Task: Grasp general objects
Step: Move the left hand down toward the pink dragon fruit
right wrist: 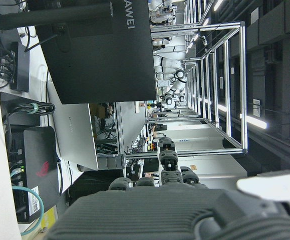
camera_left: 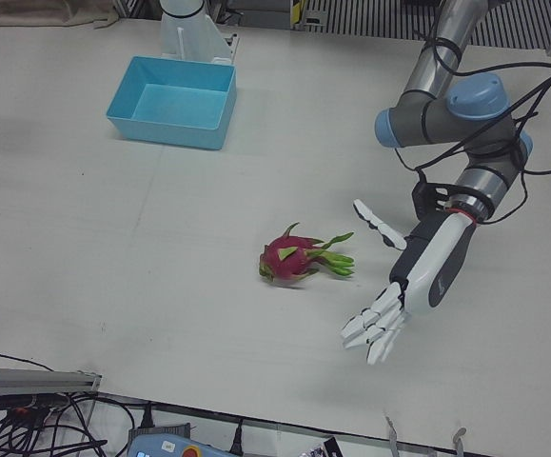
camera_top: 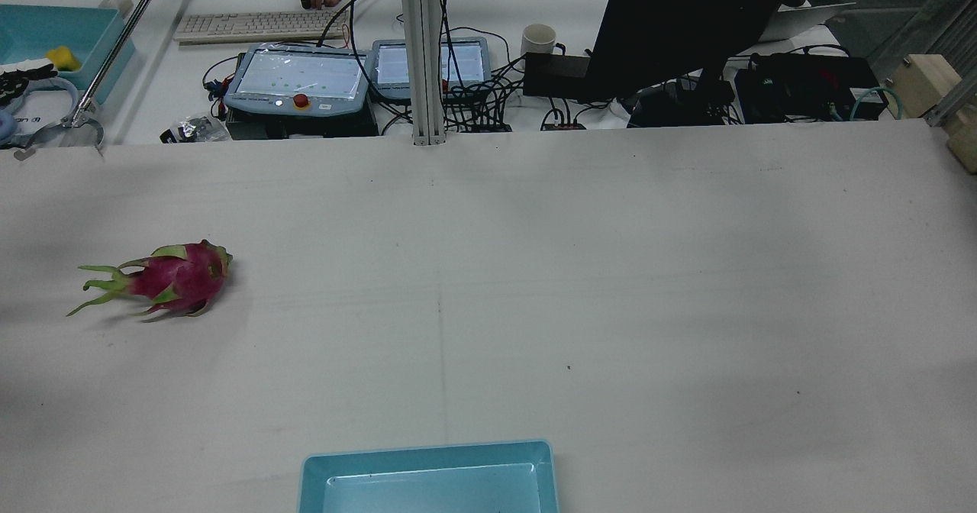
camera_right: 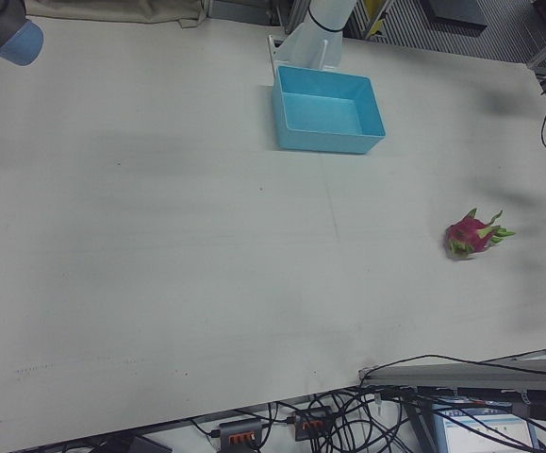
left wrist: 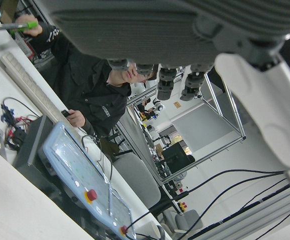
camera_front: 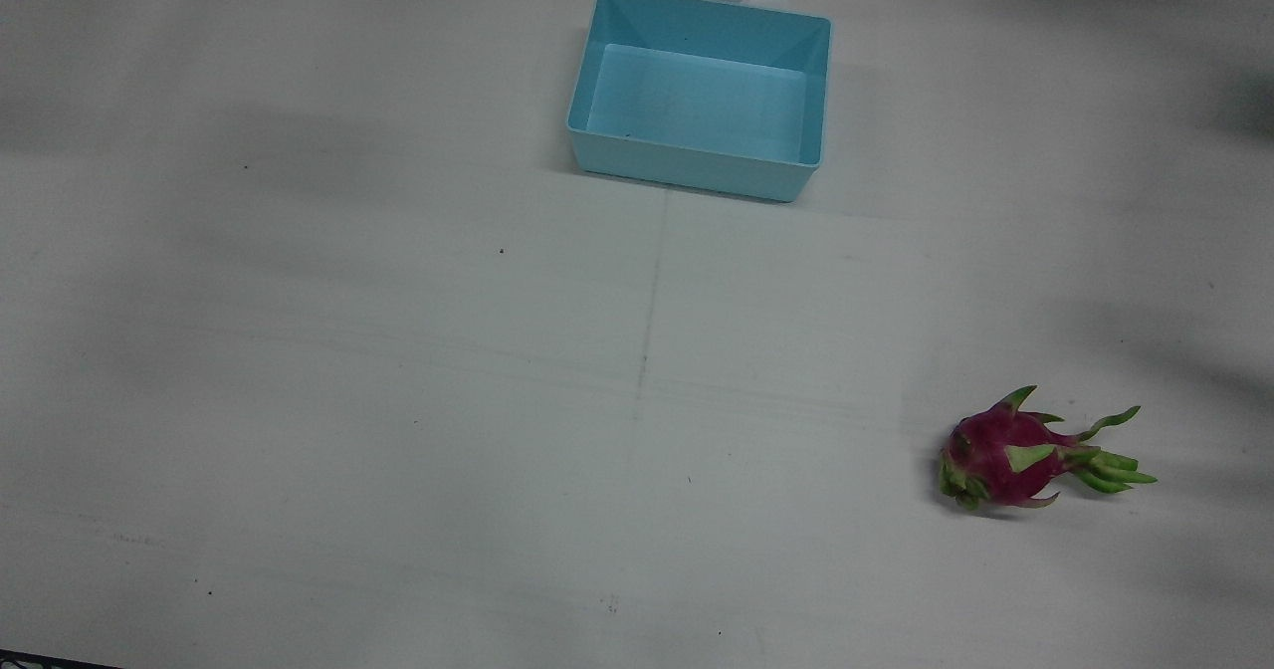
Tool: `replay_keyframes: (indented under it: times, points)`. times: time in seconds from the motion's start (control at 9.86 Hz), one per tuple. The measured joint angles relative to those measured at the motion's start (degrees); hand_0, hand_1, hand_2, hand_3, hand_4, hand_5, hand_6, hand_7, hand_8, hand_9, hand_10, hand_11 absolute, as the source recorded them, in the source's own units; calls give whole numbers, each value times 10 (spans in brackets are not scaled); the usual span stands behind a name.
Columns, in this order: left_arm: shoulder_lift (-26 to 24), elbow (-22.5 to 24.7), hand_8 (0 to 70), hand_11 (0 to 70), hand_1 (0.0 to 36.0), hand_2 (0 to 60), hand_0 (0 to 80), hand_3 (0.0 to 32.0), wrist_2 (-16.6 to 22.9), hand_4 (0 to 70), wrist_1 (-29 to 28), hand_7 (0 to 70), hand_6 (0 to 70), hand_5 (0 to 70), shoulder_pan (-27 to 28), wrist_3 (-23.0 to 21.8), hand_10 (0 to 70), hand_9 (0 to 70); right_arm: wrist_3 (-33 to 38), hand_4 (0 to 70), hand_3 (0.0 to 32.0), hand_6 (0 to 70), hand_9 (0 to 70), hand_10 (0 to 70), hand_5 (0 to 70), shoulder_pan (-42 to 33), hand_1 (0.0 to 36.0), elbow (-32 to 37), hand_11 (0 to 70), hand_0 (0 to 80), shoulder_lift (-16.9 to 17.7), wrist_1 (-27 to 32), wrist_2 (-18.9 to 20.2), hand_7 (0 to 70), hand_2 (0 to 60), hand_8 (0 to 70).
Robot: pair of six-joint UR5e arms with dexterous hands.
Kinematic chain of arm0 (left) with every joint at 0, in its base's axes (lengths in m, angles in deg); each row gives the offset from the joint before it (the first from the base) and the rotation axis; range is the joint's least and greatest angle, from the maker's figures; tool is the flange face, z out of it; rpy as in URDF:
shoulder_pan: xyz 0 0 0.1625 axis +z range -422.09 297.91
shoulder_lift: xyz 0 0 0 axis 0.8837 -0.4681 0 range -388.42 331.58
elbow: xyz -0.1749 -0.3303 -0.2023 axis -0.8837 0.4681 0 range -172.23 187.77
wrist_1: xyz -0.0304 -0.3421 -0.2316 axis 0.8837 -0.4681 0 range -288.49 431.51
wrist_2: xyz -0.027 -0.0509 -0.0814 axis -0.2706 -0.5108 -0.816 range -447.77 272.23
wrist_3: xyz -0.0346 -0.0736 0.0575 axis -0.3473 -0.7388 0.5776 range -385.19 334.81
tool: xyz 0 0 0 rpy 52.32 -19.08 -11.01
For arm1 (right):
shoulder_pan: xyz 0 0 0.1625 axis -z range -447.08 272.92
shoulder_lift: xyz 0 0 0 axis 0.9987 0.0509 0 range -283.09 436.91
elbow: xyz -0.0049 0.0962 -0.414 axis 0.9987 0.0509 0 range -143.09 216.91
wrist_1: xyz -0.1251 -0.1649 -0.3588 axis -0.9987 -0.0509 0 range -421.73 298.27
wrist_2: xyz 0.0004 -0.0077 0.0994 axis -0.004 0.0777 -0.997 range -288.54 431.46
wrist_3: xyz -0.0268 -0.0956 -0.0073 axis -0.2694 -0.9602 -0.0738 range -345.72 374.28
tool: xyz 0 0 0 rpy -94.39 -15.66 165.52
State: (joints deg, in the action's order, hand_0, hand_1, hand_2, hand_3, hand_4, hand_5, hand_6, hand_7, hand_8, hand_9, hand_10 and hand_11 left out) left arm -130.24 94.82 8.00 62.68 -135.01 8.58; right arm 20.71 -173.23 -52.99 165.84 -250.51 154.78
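Dragon fruit (camera_left: 294, 259) lies on its side on the white table (camera_left: 113, 257), on the left arm's half, green leafy end pointing toward the left hand (camera_left: 403, 281). That hand hovers just beside it, fingers spread wide and empty, likely set for a reach at the fruit's body. Blue bin (camera_left: 172, 101) sits empty, well apart near the pedestals, probably the drop point. Only the left-front view shows the left hand against the fruit; front and rear views show fruit and bin but no arm. Right hand (right wrist: 175, 210): only its own camera shows it, fingers extended, nothing visibly held, position over the table unknown.
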Motion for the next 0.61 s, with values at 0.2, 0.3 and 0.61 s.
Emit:
replay_keyframes:
  times: [0.2, 0.3, 0.61]
  points:
    - [29, 69, 0, 2, 301, 151, 621, 0, 0, 115, 73, 186, 41, 111, -7, 104, 0, 23, -1, 0, 0, 0, 0, 0, 0, 0, 0, -1, 0, 0, 0, 0, 0, 0, 0, 0]
    - [29, 111, 0, 17, 350, 229, 677, 0, -2, 119, 135, 203, 47, 115, 2, 174, 0, 26, -1, 0, 0, 0, 0, 0, 0, -1, 0, -2, 0, 0, 0, 0, 0, 0, 0, 0]
    - [-17, 236, 0, 0, 256, 136, 559, 0, -57, 44, 368, 153, 0, 111, 91, 324, 0, 16, -3, 0, 0, 0, 0, 0, 0, -3, 0, -3, 0, 0, 0, 0, 1, 0, 0, 0]
